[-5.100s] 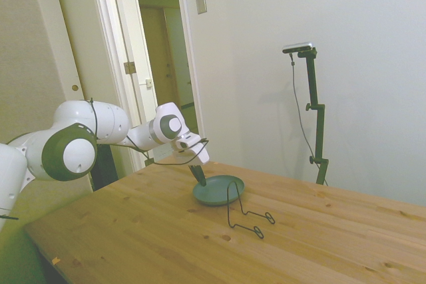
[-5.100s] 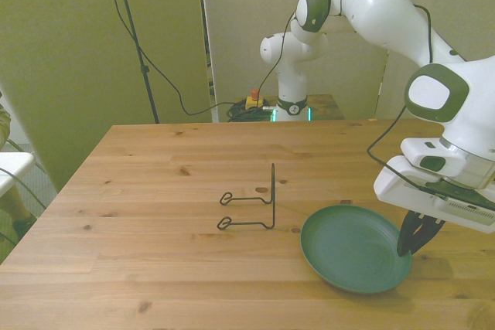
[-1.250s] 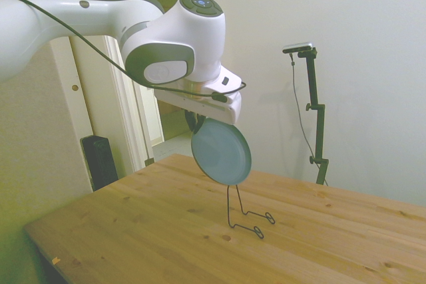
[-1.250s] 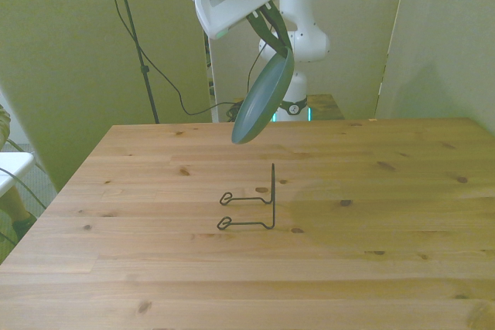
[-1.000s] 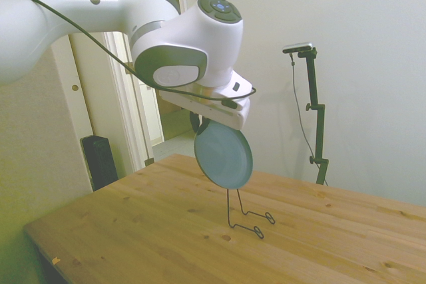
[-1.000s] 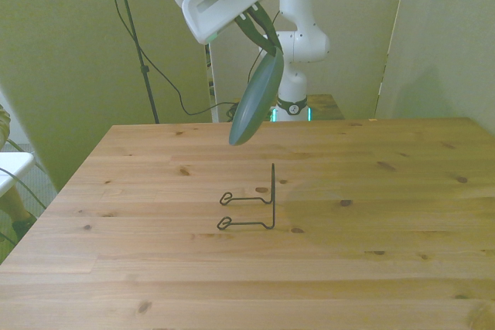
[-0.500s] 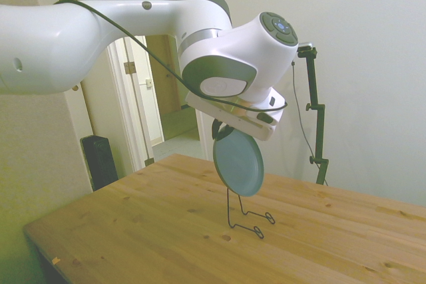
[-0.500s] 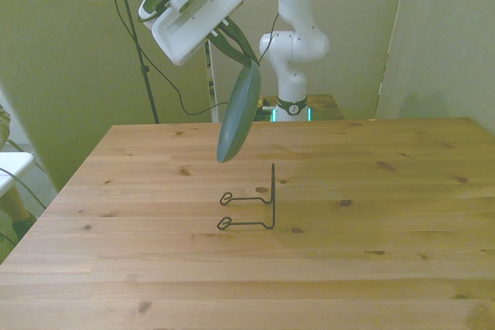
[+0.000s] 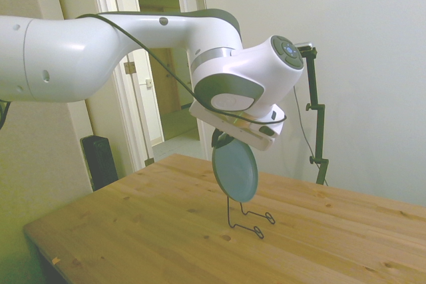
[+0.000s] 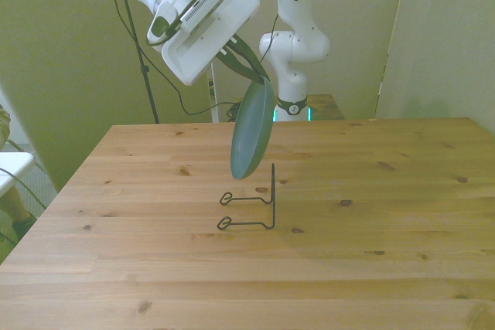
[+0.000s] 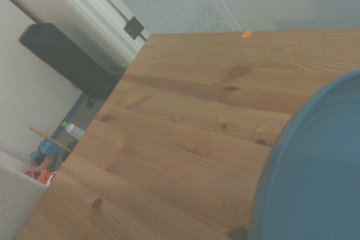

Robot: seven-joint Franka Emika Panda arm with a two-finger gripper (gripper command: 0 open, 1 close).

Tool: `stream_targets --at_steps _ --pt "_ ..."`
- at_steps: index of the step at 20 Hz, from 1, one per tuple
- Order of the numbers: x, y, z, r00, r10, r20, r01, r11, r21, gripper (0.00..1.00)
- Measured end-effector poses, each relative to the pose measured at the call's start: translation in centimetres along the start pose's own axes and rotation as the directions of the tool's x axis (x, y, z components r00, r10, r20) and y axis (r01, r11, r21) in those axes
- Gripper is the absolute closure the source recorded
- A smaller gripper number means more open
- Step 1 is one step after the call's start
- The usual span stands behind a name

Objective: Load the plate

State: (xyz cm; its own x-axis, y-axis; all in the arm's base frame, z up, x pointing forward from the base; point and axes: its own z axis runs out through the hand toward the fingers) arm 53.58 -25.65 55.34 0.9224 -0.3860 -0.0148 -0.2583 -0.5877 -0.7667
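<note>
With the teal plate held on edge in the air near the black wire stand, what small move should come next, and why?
Probably a short descent. The gripper holds the round dull-teal plate by its top rim, nearly upright. In the front view its lower edge hangs clear above the thin black wire stand, just to that view's left of the upright post, over the two base prongs. Lowering it should seat it there.

- You will find no text, label, brand, number or sign that can be read in any of the three views.
- The plate [image 10: 252,139] shows you only plain, unmarked surfaces.
</note>
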Motion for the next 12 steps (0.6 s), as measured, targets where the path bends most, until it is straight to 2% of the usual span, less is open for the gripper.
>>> stream_targets --at_steps 12 --pt "0.5 1.1 0.8 1.000 0.001 0.000 -0.001 1.000 0.003 1.00"
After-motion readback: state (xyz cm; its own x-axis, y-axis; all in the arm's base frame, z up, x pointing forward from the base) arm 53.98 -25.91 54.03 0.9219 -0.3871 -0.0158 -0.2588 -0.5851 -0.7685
